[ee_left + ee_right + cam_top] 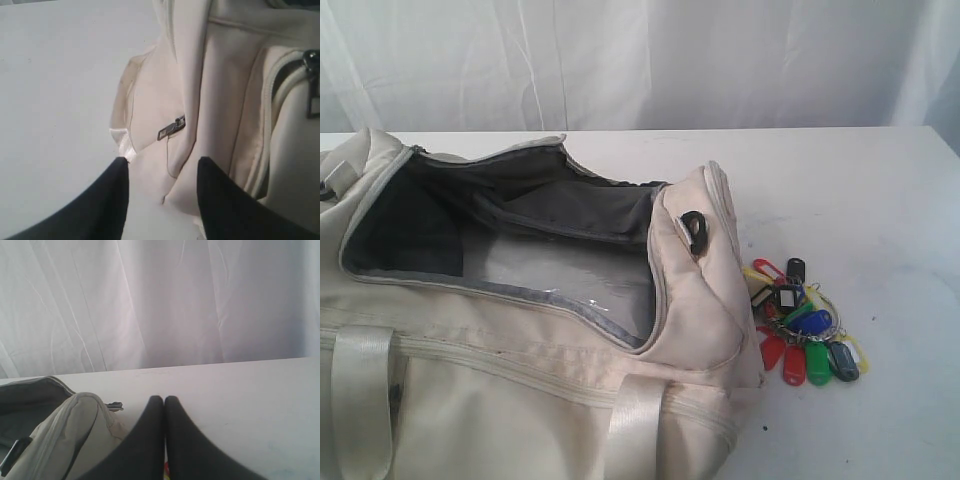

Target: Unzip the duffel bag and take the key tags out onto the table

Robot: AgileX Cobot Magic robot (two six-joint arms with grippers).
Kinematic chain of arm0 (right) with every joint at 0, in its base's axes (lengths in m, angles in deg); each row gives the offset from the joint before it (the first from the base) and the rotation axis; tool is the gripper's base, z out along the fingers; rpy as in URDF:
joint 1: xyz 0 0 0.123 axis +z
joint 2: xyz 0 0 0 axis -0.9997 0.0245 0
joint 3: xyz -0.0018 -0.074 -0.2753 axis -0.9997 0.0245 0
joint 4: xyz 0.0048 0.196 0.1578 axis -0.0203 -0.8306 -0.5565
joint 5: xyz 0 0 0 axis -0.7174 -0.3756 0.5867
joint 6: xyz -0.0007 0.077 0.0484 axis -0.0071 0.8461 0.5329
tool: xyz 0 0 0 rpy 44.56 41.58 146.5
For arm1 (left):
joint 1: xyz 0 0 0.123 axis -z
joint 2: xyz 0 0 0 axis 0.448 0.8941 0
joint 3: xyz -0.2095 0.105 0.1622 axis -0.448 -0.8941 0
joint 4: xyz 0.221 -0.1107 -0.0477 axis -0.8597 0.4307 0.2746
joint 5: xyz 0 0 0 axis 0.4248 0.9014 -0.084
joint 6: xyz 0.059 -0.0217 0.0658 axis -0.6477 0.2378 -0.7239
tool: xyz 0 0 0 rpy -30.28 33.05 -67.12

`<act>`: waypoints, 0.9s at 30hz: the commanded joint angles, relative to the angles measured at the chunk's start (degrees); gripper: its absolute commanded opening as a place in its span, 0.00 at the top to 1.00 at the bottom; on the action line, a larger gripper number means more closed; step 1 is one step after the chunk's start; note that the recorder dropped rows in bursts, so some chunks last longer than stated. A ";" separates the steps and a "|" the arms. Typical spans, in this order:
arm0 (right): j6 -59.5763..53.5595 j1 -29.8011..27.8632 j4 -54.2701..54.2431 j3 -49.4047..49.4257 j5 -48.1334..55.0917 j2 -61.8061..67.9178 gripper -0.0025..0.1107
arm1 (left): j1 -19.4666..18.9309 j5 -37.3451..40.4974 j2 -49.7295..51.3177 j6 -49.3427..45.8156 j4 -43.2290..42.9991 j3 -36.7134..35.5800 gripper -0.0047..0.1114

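Duffel bag [520, 330] lies unzipped on a white worktop [880, 200]; key tags [803, 325] rest just beside its right end, so the job looks done. Left end effector [162, 161] gapes empty by the bag; right end effector [164, 399] is clenched on nothing visible. Best withdraw upward, without nudging the tags.

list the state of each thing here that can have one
bag: unzipped, top gaping open, lying on the table
key tags: out of the bag, bunched on the table beside its end
left tool: open, empty, close to the bag
right tool: shut, empty
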 commanded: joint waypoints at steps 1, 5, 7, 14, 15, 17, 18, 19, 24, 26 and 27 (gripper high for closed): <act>0.28 -0.20 0.27 0.12 -0.15 -0.45 0.98 | 0.02 -2.20 -0.22 0.31 0.80 -0.23 0.55; 0.28 -0.20 0.27 0.12 -0.15 -0.45 0.98 | 0.02 -2.47 -0.22 0.30 0.80 -0.23 0.55; 0.28 -0.20 0.27 0.12 -0.15 -0.45 0.98 | -0.73 0.82 -0.22 0.17 0.80 -0.23 0.55; 0.28 -0.20 0.27 0.12 -0.15 -0.45 0.98 | -6.69 2.88 -0.22 0.18 0.38 -0.23 0.55; 0.28 -0.20 0.27 0.12 -0.15 -0.45 0.98 | -6.69 2.88 -0.22 0.18 0.38 -0.23 0.55; 0.28 -0.20 0.27 0.12 -0.15 -0.45 0.98 | -6.67 2.88 -0.22 0.08 0.38 -0.23 0.55; 0.28 -0.20 0.27 0.12 -0.15 -0.45 0.98 | -6.57 2.88 -0.22 0.08 0.38 -0.23 0.55; 0.28 -0.20 0.27 0.12 -0.15 -0.45 0.98 | -6.45 2.88 -0.22 0.08 0.38 -0.23 0.55; 0.28 -0.20 0.27 0.12 -0.15 -0.45 0.98 | -3.82 2.71 -0.22 -1.20 0.13 -0.23 0.55; 0.28 -0.20 0.27 0.12 -0.15 -0.45 0.98 | -3.83 2.58 -0.22 -1.20 0.27 -0.23 0.55; 0.28 -0.20 0.27 0.12 -0.15 -0.45 0.98 | -3.83 2.32 -0.22 -1.20 0.27 -0.23 0.55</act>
